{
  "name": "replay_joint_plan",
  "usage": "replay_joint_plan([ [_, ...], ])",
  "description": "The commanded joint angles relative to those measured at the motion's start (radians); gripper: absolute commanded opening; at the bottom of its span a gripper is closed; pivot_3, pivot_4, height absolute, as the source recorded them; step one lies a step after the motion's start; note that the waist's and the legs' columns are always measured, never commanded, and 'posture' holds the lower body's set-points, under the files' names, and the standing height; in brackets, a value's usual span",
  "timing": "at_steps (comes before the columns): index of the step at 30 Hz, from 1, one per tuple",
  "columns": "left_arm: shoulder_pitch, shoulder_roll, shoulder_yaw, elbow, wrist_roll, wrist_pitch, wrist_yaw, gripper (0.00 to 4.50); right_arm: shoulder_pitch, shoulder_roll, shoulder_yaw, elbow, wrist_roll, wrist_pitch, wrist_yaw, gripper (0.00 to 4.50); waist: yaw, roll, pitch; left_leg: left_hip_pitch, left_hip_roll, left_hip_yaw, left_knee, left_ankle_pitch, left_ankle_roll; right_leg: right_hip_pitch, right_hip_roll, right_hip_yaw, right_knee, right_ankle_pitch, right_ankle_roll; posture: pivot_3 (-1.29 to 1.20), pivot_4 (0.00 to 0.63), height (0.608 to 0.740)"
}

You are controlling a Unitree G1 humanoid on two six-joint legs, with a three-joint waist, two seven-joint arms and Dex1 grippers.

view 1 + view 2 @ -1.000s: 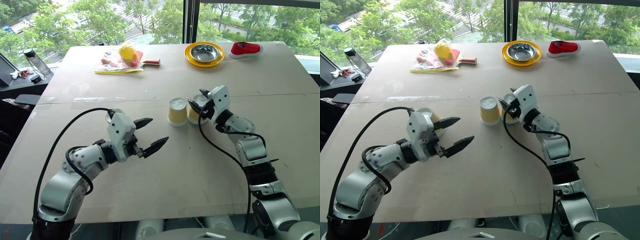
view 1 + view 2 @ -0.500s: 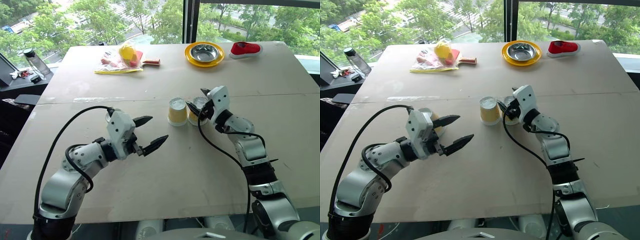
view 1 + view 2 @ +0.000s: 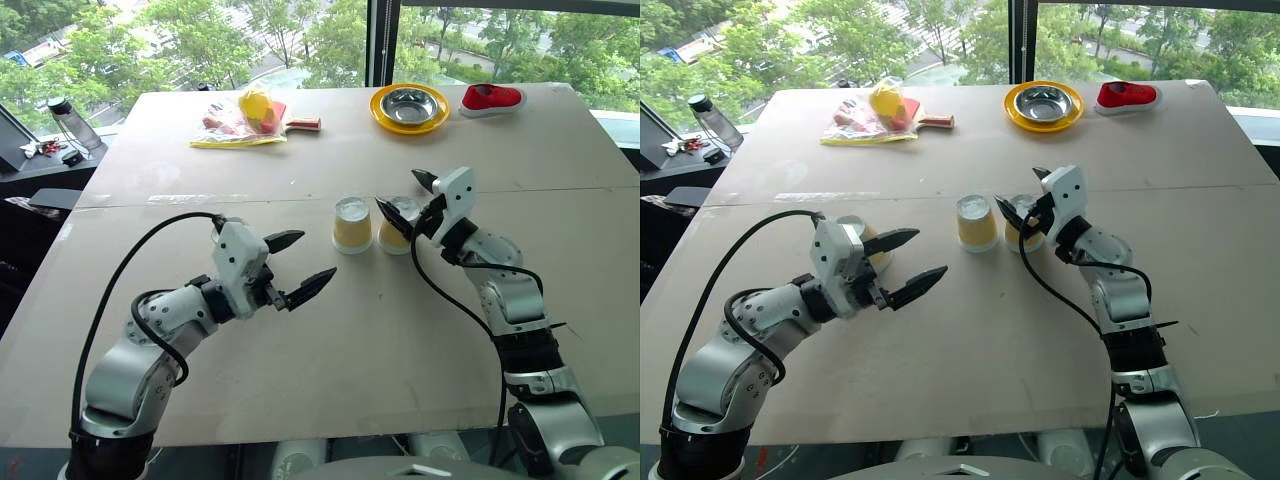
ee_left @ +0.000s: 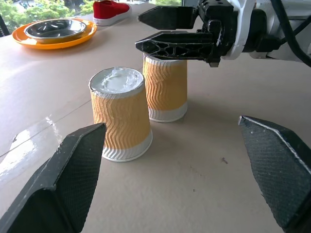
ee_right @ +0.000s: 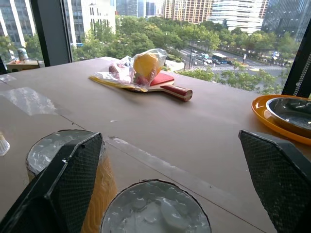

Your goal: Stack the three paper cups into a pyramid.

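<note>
We see that the right end effector has let go: a second ago its fingers were closed on the right-hand cup, and now they stand apart and have lifted just above that cup's upturned base, drawn slightly toward three o'clock. That cup stands upside down on the worktop, just beside the second cup at the latter's three o'clock; whether the two touch we cannot tell. We judge the bottom row of the pyramid as set.

The third cup sits at about eight o'clock from the pair, tucked just behind the left end effector, whose fingers are spread wide and hold nothing. That arm has not moved.

What remains, in our view, is picking up that third cup and setting it across the two bases.
</note>
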Motion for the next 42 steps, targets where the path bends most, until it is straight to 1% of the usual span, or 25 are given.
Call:
replay_joint_plan([
  [1, 0.016, -0.034, 0.055, -0.058, 0.001, -0.05, 0.051, 4.5, 0.021, -0.036, -0.052, -0.102, 0.089, 0.01, 0.065, 4.45, 0.0, 0.0, 0.0, 0.0, 0.0, 0.0, 0.0, 0.0, 0.0, 0.0, 0.0, 0.0, 0.0, 0.0, 0.0, 0.0, 0.15, 0.74],
  [4, 0.043, -0.084, 0.079, -0.082, 0.054, -0.084, 0.14, 4.5, 0.064, -0.098, -0.094, -0.161, 0.189, 0.035, 0.161, 4.45, 0.003, 0.0, 0.0, 0.0, 0.0, 0.0, 0.0, 0.0, 0.0, 0.0, -0.001, 0.0, -0.001, 0.0, 0.0, 0.0, 0.15, 0.74],
  [6, 0.064, -0.135, 0.107, -0.077, 0.103, -0.099, 0.238, 4.5, 0.12, -0.164, -0.129, -0.213, 0.3, 0.082, 0.279, 4.45, 0.003, 0.0, 0.0, 0.0, 0.0, 0.0, 0.0, 0.0, 0.0, 0.0, -0.001, 0.0, -0.001, 0.0, 0.0, 0.0, 0.15, 0.74],
  [8, 0.069, -0.181, 0.128, -0.067, 0.147, -0.112, 0.32, 4.5, 0.167, -0.225, -0.157, -0.246, 0.375, 0.109, 0.37, 4.45, 0.009, -0.001, 0.0, -0.001, 0.0, -0.001, 0.0, 0.0, 0.001, 0.002, -0.002, 0.0, -0.002, 0.0, 0.0, 0.0, 0.15, 0.74],
  [14, 0.124, -0.245, 0.142, -0.056, 0.316, -0.229, 0.437, 4.5, 0.277, -0.363, -0.188, -0.316, 0.478, 0.153, 0.531, 4.45, 0.01, -0.002, 0.0, -0.001, 0.0, -0.002, 0.0, 0.0, 0.001, 0.004, -0.001, 0.0, -0.004, 0.0, 0.0, 0.0, 0.15, 0.74],
  [18, 0.151, -0.28, 0.137, -0.05, 0.365, -0.248, 0.486, 4.5, 0.305, -0.372, -0.21, -0.334, 0.518, 0.134, 0.576, 4.45, 0.013, -0.002, 0.0, -0.001, 0.0, -0.003, 0.0, 0.0, 0.001, 0.004, -0.001, 0.0, -0.005, 0.0, 0.0, 0.0, 0.15, 0.74],
  [22, 0.138, -0.308, 0.141, 0.012, 0.367, -0.248, 0.504, 4.5, 0.334, -0.387, -0.225, -0.35, 0.536, 0.12, 0.627, 4.45, 0.026, -0.002, 0.0, -0.001, -0.001, -0.003, 0.0, 0.0, 0.001, 0.004, -0.001, -0.002, -0.005, 0.0, 0.0, 0.0, 0.15, 0.74],
  [28, 0.11, -0.314, 0.135, 0.048, 0.36, -0.251, 0.502, 4.5, 0.386, -0.413, -0.238, -0.354, 0.532, 0.093, 0.679, 4.45, 0.032, -0.003, 0.0, -0.001, -0.001, -0.004, 0.001, 0.0, 0.001, 0.005, -0.001, -0.005, -0.006, 0.0, 0.0, 0.0, 0.15, 0.74],
  [31, 0.1, -0.323, 0.141, 0.065, 0.349, -0.246, 0.506, 4.5, 0.393, -0.412, -0.243, -0.357, 0.537, 0.089, 0.683, 4.45, 0.029, -0.003, 0.0, -0.001, -0.001, -0.003, 0.001, 0.0, 0.001, 0.006, -0.001, -0.005, -0.006, 0.0, 0.0, 0.0, 0.15, 0.74],
  [42, -0.01, -0.316, 0.087, 0.243, 0.347, -0.29, 0.428, 4.5, 0.404, -0.401, -0.247, -0.371, 0.545, 0.088, 0.667, 4.45, 0.03, -0.003, 0.0, -0.001, -0.001, -0.005, 0.002, 0.0, 0.0, 0.006, -0.001, -0.006, -0.006, 0.0, 0.0, 0.0, 0.15, 0.74],
])
